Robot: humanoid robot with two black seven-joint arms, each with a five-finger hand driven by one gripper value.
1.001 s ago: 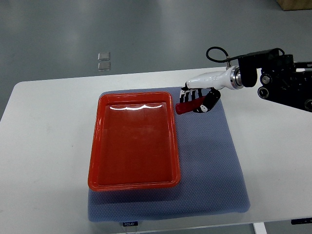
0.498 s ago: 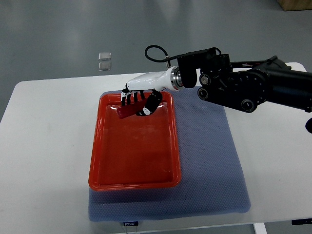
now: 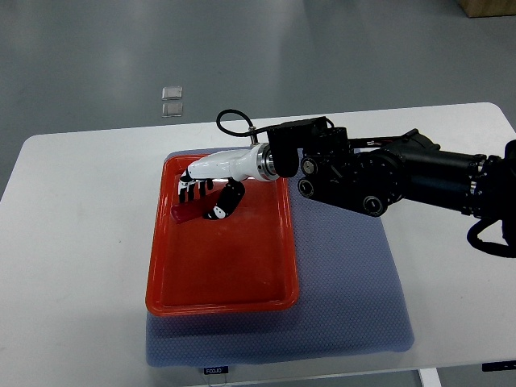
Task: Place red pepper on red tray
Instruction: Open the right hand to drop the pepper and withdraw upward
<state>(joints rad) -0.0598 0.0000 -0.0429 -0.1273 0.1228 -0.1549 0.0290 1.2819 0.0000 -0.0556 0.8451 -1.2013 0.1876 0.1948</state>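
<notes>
Top view: right hand reaching in from the right edge, over the far left part of the red tray. Fingers curled around the red pepper, thumb pressed against its near side. Pepper held lengthwise in the grasp, its free end poking out toward the tray's left wall. Tray resting on a blue mat on the white table.
</notes>
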